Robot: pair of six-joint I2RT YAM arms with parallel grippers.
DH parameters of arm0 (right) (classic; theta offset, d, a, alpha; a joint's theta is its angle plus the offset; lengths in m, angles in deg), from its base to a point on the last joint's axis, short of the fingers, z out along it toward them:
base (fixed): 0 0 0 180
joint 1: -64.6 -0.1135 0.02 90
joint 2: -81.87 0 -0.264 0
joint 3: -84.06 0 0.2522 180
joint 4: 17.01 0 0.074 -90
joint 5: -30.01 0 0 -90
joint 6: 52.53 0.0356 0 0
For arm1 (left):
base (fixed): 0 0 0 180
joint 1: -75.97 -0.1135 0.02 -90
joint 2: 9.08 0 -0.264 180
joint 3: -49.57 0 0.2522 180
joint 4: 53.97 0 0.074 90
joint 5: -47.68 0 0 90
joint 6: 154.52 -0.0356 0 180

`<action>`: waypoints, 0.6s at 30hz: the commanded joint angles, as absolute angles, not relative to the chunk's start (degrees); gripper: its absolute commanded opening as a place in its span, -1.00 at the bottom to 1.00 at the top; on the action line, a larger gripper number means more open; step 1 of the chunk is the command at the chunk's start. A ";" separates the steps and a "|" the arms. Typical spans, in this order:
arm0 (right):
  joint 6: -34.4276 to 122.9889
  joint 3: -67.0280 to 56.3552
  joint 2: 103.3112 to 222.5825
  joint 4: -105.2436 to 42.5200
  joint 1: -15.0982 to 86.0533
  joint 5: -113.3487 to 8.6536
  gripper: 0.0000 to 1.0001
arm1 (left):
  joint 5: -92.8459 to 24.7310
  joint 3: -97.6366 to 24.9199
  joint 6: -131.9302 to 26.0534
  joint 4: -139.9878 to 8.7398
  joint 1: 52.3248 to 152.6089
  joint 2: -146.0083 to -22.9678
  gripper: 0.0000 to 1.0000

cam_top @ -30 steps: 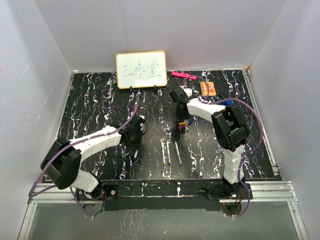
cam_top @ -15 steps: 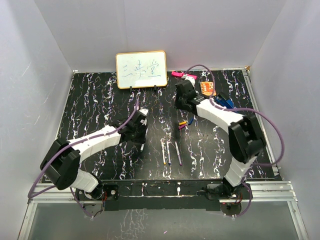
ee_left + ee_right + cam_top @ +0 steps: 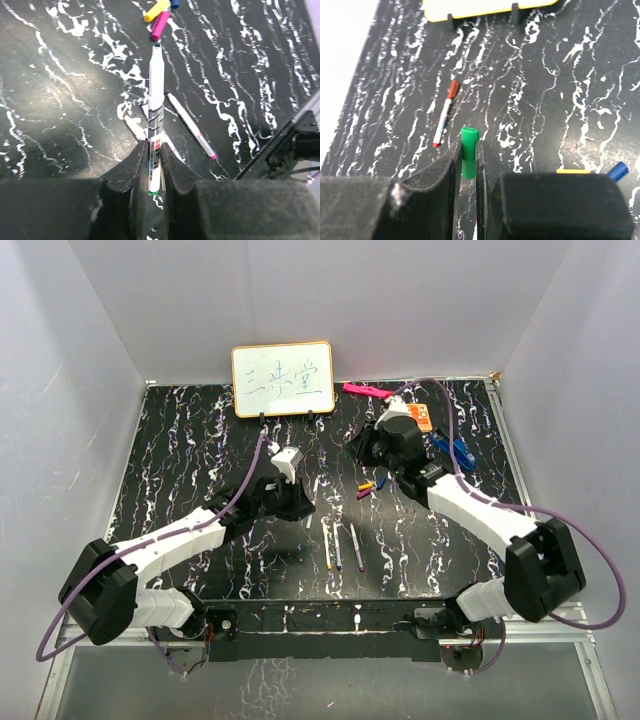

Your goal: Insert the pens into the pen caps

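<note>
Okay, your left pincer (image 3: 154,165) squeezes the green pen (image 3: 155,110) by its back end, over the table (image 3: 60,75). Your right pincer (image 3: 468,156) pinches the green cap (image 3: 469,140). Both look light, hard and slippery, so hold firmly.

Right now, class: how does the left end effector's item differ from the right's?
The left end effector grips a long white pen with a green tip; the right end effector grips a short, all-green cap. The pen juts far forward; the cap barely pokes out. Both are clamped and carry green.
</note>
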State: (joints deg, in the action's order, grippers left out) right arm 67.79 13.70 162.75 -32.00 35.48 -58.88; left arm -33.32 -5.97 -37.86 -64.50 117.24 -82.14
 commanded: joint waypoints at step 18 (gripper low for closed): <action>71.40 32.50 144.29 3.06 31.76 -56.52 -1.00 | -31.99 -0.05 -31.37 -35.73 126.87 -78.67 -1.00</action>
